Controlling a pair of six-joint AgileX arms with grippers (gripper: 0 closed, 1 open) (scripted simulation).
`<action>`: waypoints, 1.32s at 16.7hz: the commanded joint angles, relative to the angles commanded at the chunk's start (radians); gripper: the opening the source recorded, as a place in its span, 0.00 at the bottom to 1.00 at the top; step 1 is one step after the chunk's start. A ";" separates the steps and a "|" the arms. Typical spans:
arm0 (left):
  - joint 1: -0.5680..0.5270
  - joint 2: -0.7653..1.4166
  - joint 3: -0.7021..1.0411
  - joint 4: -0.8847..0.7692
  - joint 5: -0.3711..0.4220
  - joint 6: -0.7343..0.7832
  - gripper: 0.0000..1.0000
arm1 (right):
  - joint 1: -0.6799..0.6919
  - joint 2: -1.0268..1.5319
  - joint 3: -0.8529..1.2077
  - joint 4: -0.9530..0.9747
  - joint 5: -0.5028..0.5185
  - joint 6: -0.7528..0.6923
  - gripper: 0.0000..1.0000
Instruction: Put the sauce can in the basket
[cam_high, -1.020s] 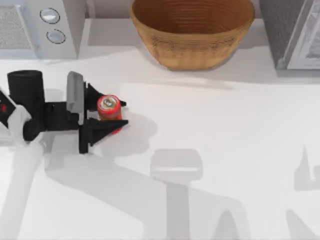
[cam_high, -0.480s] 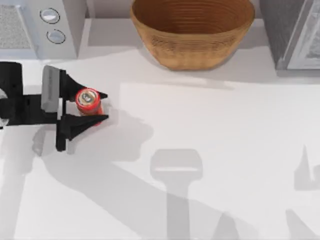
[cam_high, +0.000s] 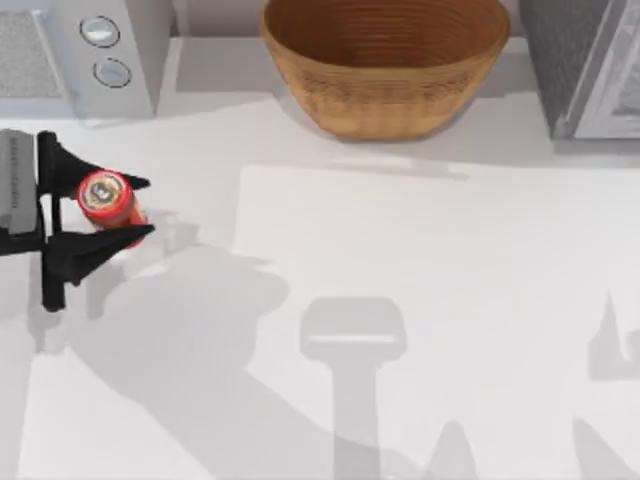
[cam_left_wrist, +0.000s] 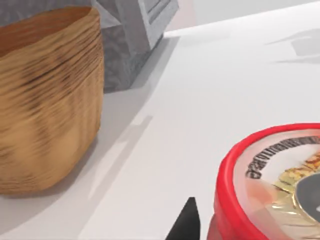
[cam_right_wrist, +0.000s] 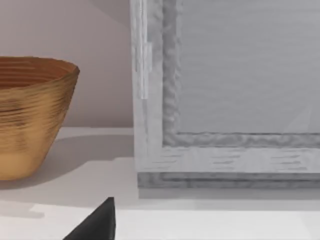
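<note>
The sauce can (cam_high: 105, 197), red with a silver top, sits between the black fingers of my left gripper (cam_high: 148, 207), which is shut on it near the table's left edge, raised above the surface. In the left wrist view the can's red rim (cam_left_wrist: 270, 185) looms close beside one dark fingertip (cam_left_wrist: 187, 222). The tan woven basket (cam_high: 385, 65) stands at the back centre, well to the right of the can and farther back; it also shows as the basket (cam_left_wrist: 45, 100) and the basket (cam_right_wrist: 30, 115). A dark part of my right gripper (cam_right_wrist: 100, 222) shows low in the right wrist view.
A grey appliance with two round knobs (cam_high: 100, 50) stands at the back left, close behind the left gripper. A grey cabinet (cam_high: 580, 60) stands at the back right, next to the basket. Arm shadows fall across the white table (cam_high: 420, 280).
My left gripper has carried the sauce can leftward toward the table's left edge, rising with it. The basket has not moved.
</note>
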 joint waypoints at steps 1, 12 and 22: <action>0.015 -0.010 0.005 -0.095 -0.001 0.077 0.00 | 0.000 0.000 0.000 0.000 0.000 0.000 1.00; 0.085 -0.045 0.016 -0.863 -0.097 0.621 0.00 | 0.000 0.000 0.000 0.000 0.000 0.000 1.00; 0.080 -0.036 0.019 -0.952 -0.122 0.675 0.00 | 0.000 0.000 0.000 0.000 0.000 0.000 1.00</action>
